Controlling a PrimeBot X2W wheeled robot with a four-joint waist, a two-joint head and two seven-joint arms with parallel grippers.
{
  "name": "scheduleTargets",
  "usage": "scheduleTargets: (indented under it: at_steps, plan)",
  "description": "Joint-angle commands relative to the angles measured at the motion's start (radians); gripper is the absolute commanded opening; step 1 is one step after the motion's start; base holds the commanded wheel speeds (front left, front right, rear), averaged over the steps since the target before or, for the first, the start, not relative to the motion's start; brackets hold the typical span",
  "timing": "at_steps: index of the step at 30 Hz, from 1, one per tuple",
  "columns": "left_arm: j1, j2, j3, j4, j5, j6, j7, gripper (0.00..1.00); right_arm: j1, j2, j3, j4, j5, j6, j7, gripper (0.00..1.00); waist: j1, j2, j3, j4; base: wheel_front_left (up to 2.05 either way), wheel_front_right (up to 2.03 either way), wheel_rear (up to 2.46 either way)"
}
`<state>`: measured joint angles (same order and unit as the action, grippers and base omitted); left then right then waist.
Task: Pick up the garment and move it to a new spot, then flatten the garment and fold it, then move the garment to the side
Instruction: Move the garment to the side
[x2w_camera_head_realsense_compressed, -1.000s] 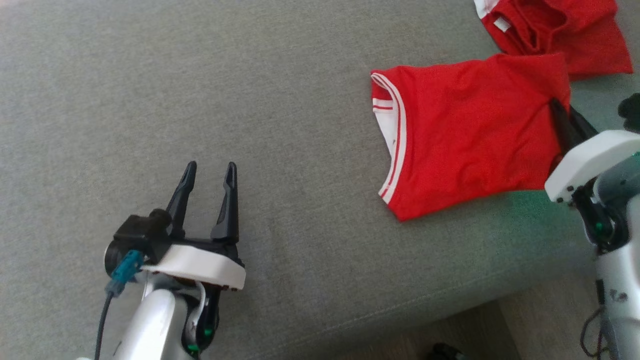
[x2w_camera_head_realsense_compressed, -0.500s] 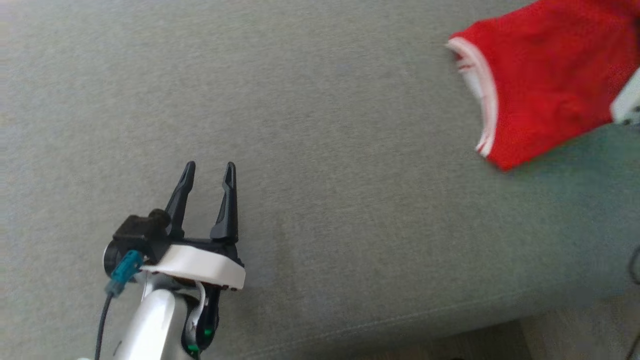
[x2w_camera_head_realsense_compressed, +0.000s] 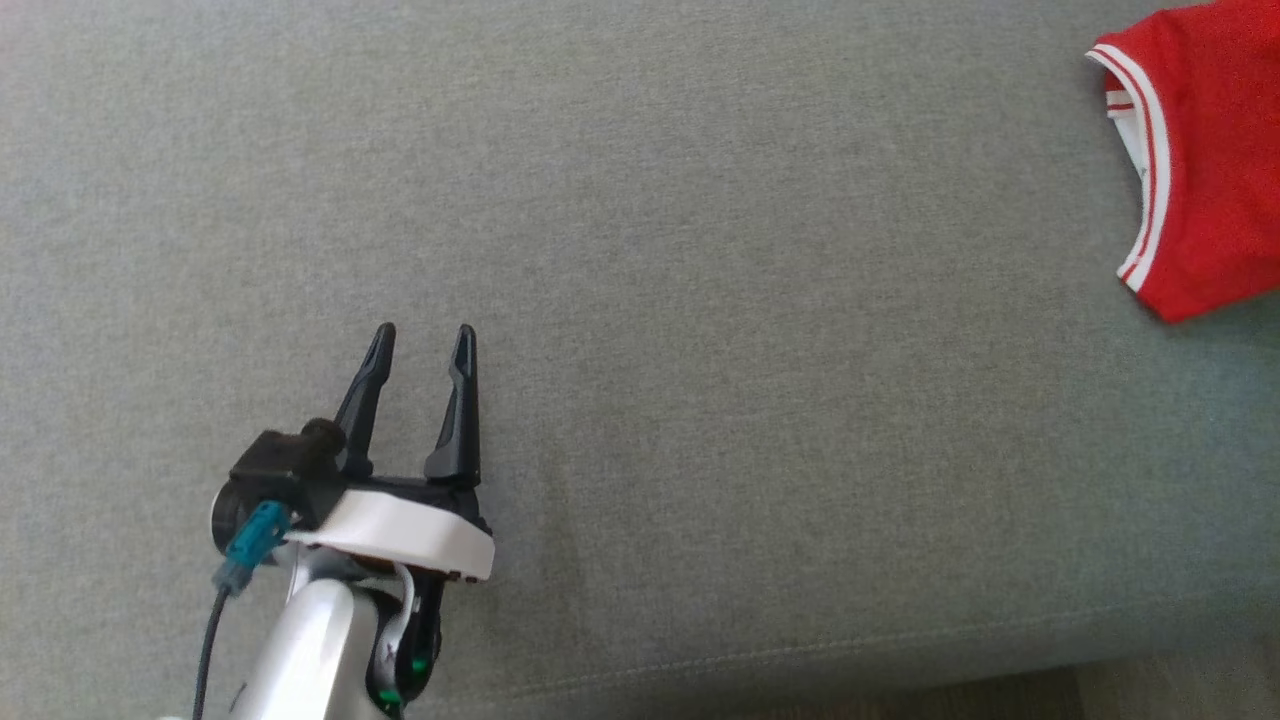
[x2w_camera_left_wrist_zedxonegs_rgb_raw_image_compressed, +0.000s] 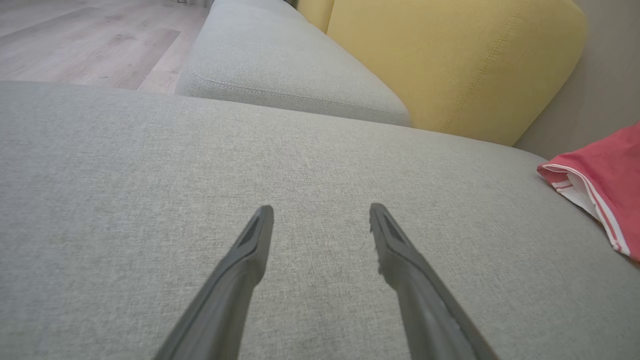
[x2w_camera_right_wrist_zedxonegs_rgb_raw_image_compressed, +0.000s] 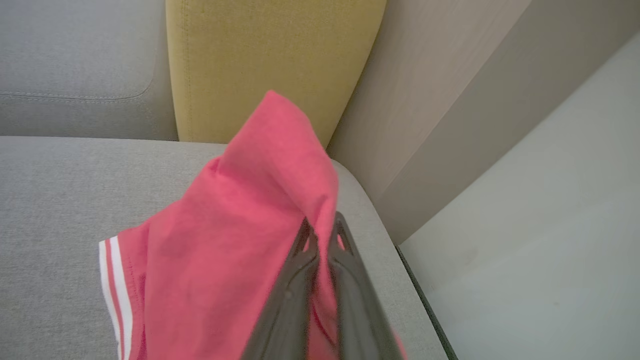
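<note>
- Presently, the red garment (x2w_camera_head_realsense_compressed: 1200, 160) sits at the far right end of the grey sofa seat (x2w_camera_head_realsense_compressed: 700, 300), toward its back edge, with its white-striped trim facing the middle of the seat.
- Right gripper (x2w_camera_right_wrist_zedxonegs_rgb_raw_image_compressed: 322, 222): fingers closed tight on a fold of the garment. The cloth rises to a peak at the fingers and drapes away below them.
- Left gripper (x2w_camera_head_realsense_compressed: 425, 332): fingers spread wide and holding nothing. It hovers near the seat's front edge, well apart from the garment.
- Handling judgement: a light, thin knit, entirely limp. It sags from any single pinch and is likely to bunch rather than keep its shape. It does not look fragile.
- Grip judgement: a one-point hold suits carrying only. For flattening, taking two separate points along one hem or the shoulders would let the cloth be stretched out. The banded trim looks like the firmest place to pinch.
- Risk: a thin fold may slide out of smooth fingers if dragged across the textured seat.
- The bare stretch of seat between the grippers appears suitable for spreading.
</note>
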<state>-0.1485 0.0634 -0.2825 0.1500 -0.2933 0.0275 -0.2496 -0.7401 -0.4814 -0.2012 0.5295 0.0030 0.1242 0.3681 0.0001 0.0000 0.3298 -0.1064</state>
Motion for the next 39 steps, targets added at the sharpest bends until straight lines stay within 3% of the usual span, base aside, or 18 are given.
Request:
scheduleTargets:
  at_steps: [1, 6, 7, 8, 21, 32, 39]
  plan:
    - [-0.015, 0.003, 0.024, -0.036, -0.001, 0.005, -0.012, 1.00, -0.035, -0.030, -0.011, -0.024, -0.018, 0.007, -0.015, 0.00, -0.0001, 0.0000, 0.004, 0.004, 0.00, 0.00, 0.00]
    - [-0.011, 0.003, 0.026, -0.034, 0.002, 0.004, -0.012, 1.00, -0.026, -0.019, -0.049, -0.004, -0.070, 0.007, -0.032, 0.01, -0.0001, 0.0000, 0.009, 0.006, 0.00, 0.00, 0.00]
    - [-0.011, 0.002, 0.026, -0.034, 0.003, 0.004, -0.012, 1.00, -0.023, -0.011, -0.062, 0.001, -0.082, 0.007, -0.034, 0.37, -0.0001, 0.0000, 0.010, 0.005, 0.00, 0.00, 0.00]
    - [-0.010, 0.002, 0.027, -0.034, 0.004, 0.004, -0.012, 1.00, -0.020, -0.002, -0.074, 0.005, -0.093, 0.007, -0.039, 0.98, -0.0001, 0.0000, 0.011, 0.005, 0.00, 0.00, 0.00]
    - [-0.008, 0.010, 0.028, -0.024, 0.008, 0.002, -0.012, 1.00, -0.029, 0.074, -0.122, 0.049, -0.177, 0.007, -0.104, 1.00, -0.0001, 0.0000, 0.005, -0.015, 0.00, 0.00, 0.00]
    - [-0.015, 0.012, 0.045, -0.030, 0.000, 0.002, -0.012, 1.00, -0.014, 0.142, -0.047, 0.016, -0.102, 0.007, -0.213, 1.00, -0.0001, 0.0000, -0.055, -0.020, 0.00, 0.00, 0.00]
    - [0.002, 0.004, 0.092, -0.032, -0.013, 0.027, -0.012, 1.00, 0.073, 0.252, 0.042, -0.074, -0.007, 0.007, -0.323, 1.00, -0.0001, 0.0000, -0.149, -0.009, 0.00, 0.00, 0.00]
